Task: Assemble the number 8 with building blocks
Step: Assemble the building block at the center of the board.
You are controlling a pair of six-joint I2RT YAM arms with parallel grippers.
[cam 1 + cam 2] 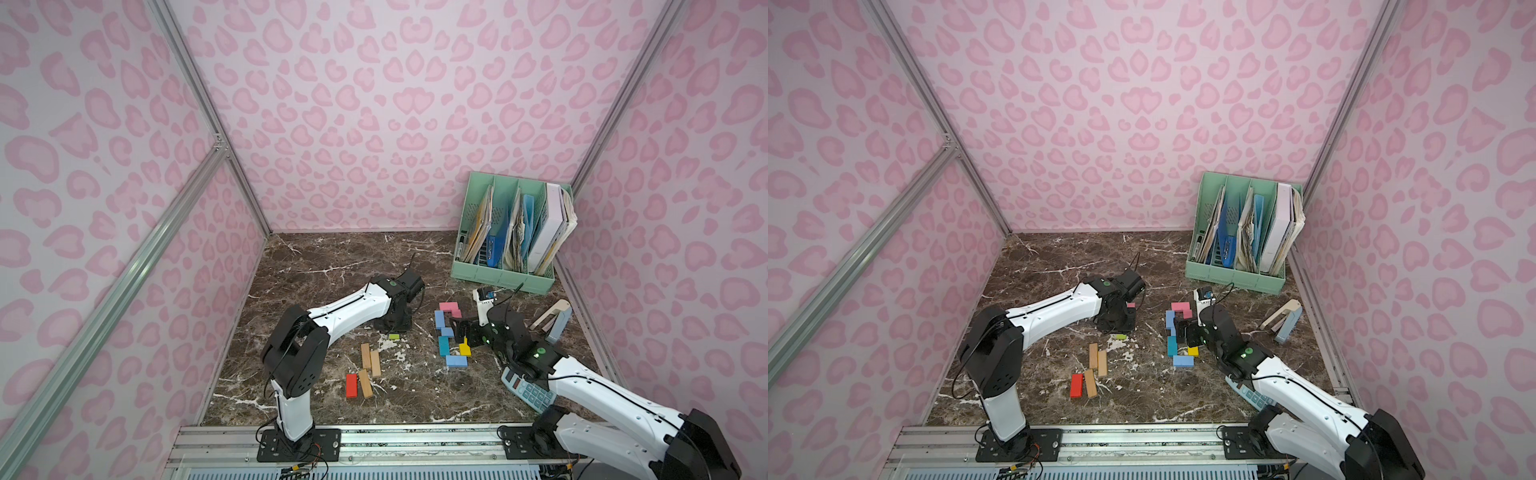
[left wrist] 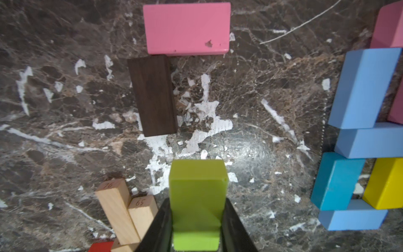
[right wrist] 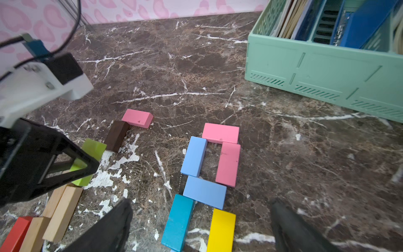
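Step in hand: the left gripper (image 2: pixel 197 207) carries the green block (image 2: pixel 197 185). Judged to be the placing phase, since the block is already gripped.
Left gripper state: clenched on the green block, one finger on each long side. The block projects past the fingertips.
Green block height: low over the table (image 2: pixel 272 91); whether it touches cannot be told.
Ahead of left gripper: the dark brown block (image 2: pixel 152 96) lies roughly in line with the green block and apart from its free end. The loose pink block (image 2: pixel 187 28) lies crosswise at the brown block's far end, touching or just beside it.
Beside left gripper: tan blocks (image 2: pixel 115 205) and the red block (image 3: pixel 15 235), untouched.
Right gripper state: released, jaws wide, nothing between them (image 3: pixel 200 208).
Below right gripper: a seven-bar figure.
- pink top bar (image 3: pixel 220 133)
- light blue side bar (image 3: pixel 194 156)
- pink side bar (image 3: pixel 227 163)
- light blue middle bar (image 3: pixel 205 192)
- teal bar (image 3: pixel 177 221)
- yellow bar (image 3: pixel 221 231)
- light blue bottom bar (image 2: pixel 353 218)
Progress, judged: this figure already reads as an 8. The pink-and-brown pair looks like the start of a second figure.
Next move calls for: lowering the green block flat near the dark brown block's near end and squaring it to that block. The fingers then part without dragging it or nudging the tan blocks.
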